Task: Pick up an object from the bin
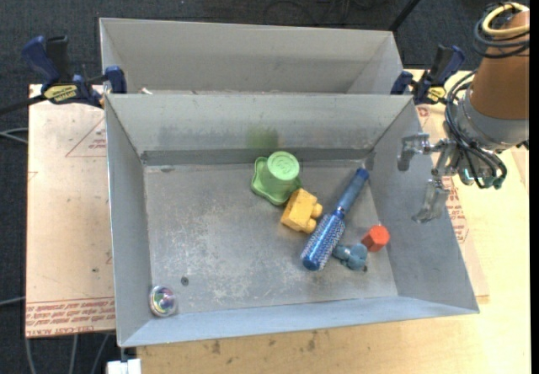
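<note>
Shiny ball (162,301) sits front-left; pincer (418,180) gapes over bin's right wall (421,259).

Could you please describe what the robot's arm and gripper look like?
The arm's wrist wears a rounded orange-brown cover topped by a pale ring. Black cables loop beneath it. The gripper is bare silvery metal with two slim jaws.

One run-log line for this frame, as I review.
fingers: open, empty, over bin right wall | nearest: small red piece, blue hairbrush | others: yellow block, green cup | pick: not yet
</note>
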Available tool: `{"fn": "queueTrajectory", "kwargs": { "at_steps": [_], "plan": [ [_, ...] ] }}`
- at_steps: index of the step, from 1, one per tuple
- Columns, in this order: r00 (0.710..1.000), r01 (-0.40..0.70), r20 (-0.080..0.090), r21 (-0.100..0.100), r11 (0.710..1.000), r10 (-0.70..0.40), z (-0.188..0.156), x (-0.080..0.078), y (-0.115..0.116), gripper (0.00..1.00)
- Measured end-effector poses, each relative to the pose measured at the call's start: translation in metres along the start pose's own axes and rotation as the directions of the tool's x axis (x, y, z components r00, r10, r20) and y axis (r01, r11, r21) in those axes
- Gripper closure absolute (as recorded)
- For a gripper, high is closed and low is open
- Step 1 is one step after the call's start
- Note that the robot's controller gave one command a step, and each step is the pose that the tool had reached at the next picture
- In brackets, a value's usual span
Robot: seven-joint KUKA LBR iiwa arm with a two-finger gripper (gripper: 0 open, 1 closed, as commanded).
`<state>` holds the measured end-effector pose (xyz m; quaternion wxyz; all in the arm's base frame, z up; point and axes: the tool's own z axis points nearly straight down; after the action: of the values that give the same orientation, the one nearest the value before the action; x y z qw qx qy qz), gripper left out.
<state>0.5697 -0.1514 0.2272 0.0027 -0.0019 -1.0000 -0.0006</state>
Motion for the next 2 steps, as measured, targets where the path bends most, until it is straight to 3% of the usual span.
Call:
{"fn": "queueTrajectory", "kwargs": {
  "at_steps": [1,2],
  "plan": [
    [0.933,0.360,0.003,-0.001,0.933,-0.360,0.131,0.001,0.053,0.00],
    [0.846,0.534,0.006,0.004,0.846,-0.534,0.157,0.005,0.122,0.00]
  ]
}}
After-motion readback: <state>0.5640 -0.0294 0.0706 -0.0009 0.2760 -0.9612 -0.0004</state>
